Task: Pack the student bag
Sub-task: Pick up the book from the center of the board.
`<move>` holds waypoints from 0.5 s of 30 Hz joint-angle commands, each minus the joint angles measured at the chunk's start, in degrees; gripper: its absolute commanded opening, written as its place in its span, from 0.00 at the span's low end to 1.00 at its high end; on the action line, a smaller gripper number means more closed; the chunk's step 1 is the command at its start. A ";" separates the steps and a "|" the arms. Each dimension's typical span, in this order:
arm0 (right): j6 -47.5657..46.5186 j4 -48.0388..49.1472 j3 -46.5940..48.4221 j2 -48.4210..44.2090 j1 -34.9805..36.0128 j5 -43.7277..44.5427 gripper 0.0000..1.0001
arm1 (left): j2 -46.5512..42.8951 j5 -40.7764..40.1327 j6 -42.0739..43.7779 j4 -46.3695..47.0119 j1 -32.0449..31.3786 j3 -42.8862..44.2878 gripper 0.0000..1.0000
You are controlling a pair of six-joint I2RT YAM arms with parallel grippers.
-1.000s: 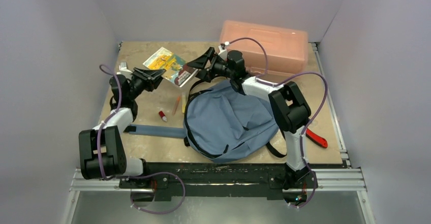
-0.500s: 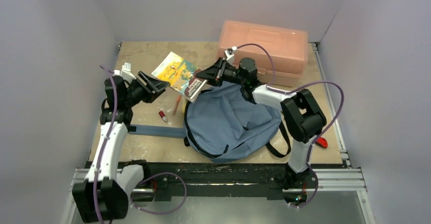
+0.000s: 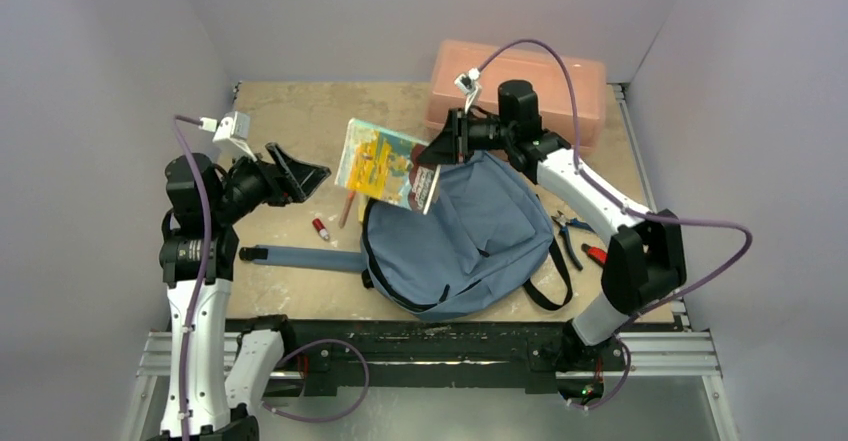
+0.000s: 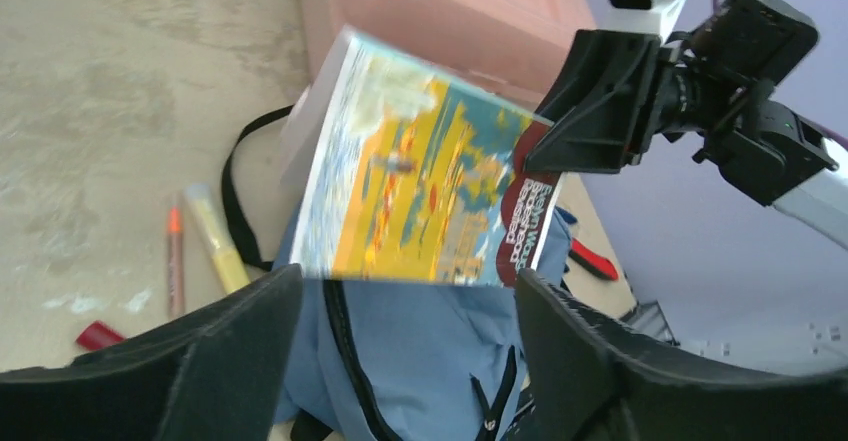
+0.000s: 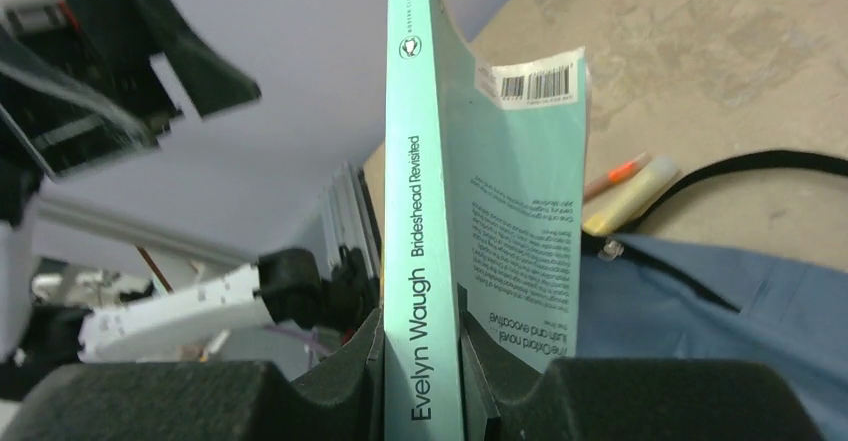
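My right pincer (image 3: 437,153) is clenching a paperback (image 3: 388,164) by the top of its teal spine. In the right wrist view the spine is reading "Brideshead Revisited", Evelyn Waugh, and the barcode is showing on the back cover. The book is hanging in the air with its yellow-and-blue front cover facing my left arm, just above the far left edge of the student bag (image 3: 460,231).

My left pincer (image 3: 300,169) is standing released and empty. Its jaws are spread wide and pointing at the paperback but are apart from it, raised over the left part of the counter (image 3: 290,111).

The student bag is lying flat on the counter in front of the two arm bases, towards the middle. Its wide blue strap (image 3: 300,258) is trailing out to the left, and a thin black strap is looping out on its right.

An orange marker (image 4: 175,256) and a yellow highlighter (image 4: 215,251) are lying side by side just left of the bag's top, with a small red cap (image 3: 320,228) near them. Blue-handled pliers (image 3: 570,231) are resting to the right of the bag. The pink box (image 3: 530,81) is sitting at the far right of the counter, behind my right arm.
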 commanded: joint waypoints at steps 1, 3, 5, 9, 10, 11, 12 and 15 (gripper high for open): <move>-16.62 -6.16 -6.68 -11.95 3.36 -4.13 0.00 | 2.31 16.42 -0.47 11.20 -0.47 0.59 0.84; -17.49 -5.86 -9.03 -14.78 3.88 -4.48 0.00 | 4.92 17.02 2.68 7.53 -1.31 2.56 0.88; -19.23 -6.89 -10.42 -16.48 5.00 -7.20 0.00 | 5.87 17.28 6.13 5.61 -3.37 2.89 0.93; -25.27 -14.20 -10.16 -17.19 8.18 -8.77 0.00 | 4.64 19.93 12.52 4.37 -9.83 2.34 0.99; -25.56 -14.53 -10.44 -17.46 8.33 -10.72 0.00 | 4.33 20.66 13.53 3.91 -10.67 2.34 1.00; -25.51 -13.92 -11.26 -18.14 8.30 -12.02 0.00 | 3.92 21.19 14.66 3.05 -11.54 2.31 1.00; -25.11 -12.56 -12.40 -19.32 8.30 -12.71 0.00 | 3.48 21.96 15.66 2.62 -12.54 2.09 1.00; -23.31 -8.45 -14.88 -21.60 8.35 -16.07 0.00 | 2.17 24.39 17.17 3.03 -15.72 0.31 1.00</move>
